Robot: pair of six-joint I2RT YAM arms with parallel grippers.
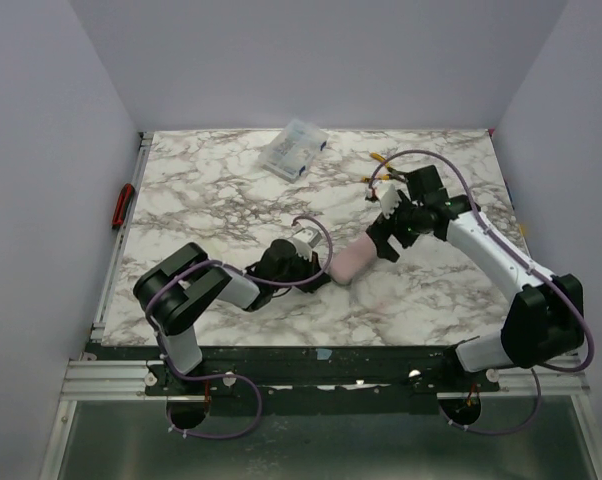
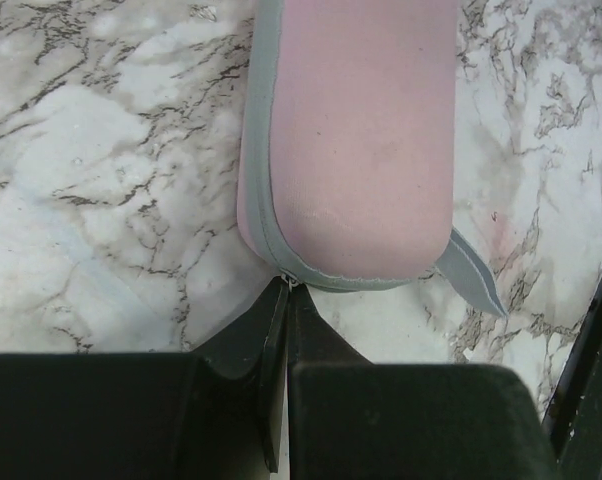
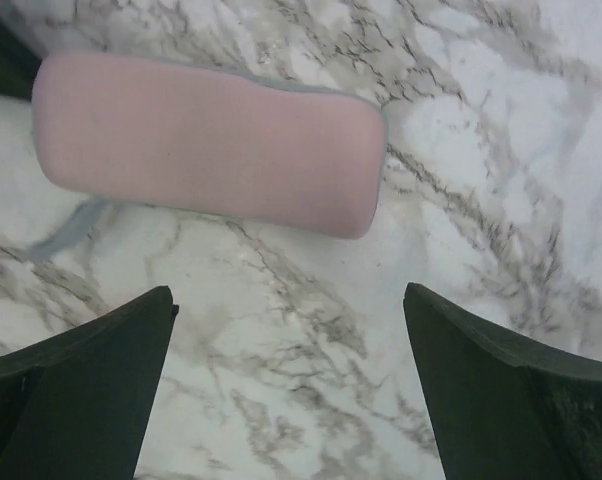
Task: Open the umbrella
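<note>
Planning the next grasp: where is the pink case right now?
In the top view the pink case lies central on the table, the left gripper pinching its zipper end and the open right gripper by its other end.

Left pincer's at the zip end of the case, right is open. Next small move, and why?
Probably lower the right pincer onto the pink case and close across it. It hangs wide open, case untouched just ahead of it, while the left pincer is shut at the zip pull; unbraced, the case would likely slide.

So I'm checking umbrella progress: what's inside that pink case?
Nothing inside shows. The soft pink oblong case looks zipped shut; only its fabric and grey zipper band show.
</note>
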